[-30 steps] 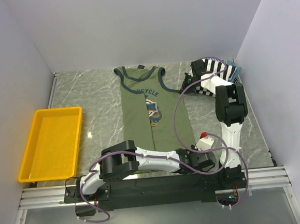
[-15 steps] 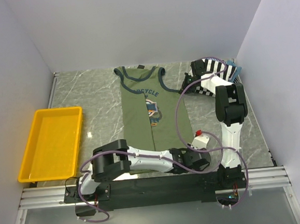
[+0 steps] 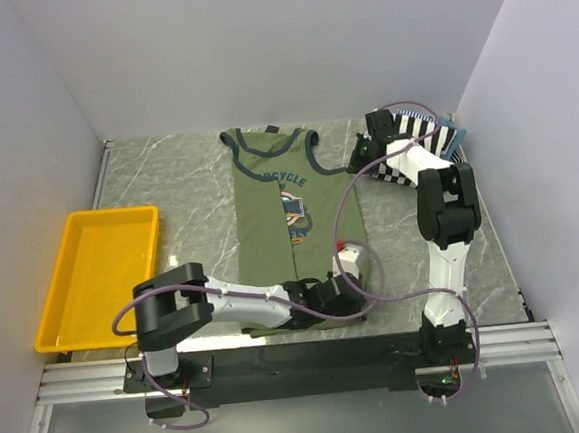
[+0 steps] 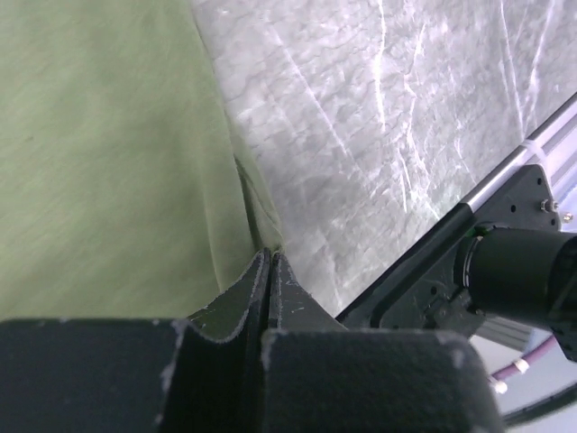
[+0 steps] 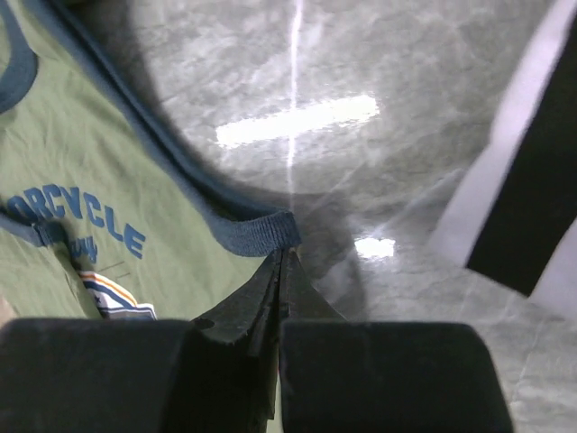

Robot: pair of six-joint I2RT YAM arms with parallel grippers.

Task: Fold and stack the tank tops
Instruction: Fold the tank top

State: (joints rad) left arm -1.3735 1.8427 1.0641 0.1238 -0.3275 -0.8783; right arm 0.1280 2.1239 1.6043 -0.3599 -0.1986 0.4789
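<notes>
Soft, limp olive tank top [image 3: 290,201], likely to sag: left claw [image 4: 269,263] pinching hem corner at its tips, right claw [image 5: 283,262] pinching navy armhole trim.

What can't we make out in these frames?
Top view: striped tank top mostly behind the right arm; folded or not, can't tell.
Top view: olive tank top's part just above the near hem hidden under the left arm.
Left wrist: how many layers the left gripper pinches; its fingers cover the pinch.
Right wrist: chest graphic's lower part hidden behind the right gripper.
</notes>
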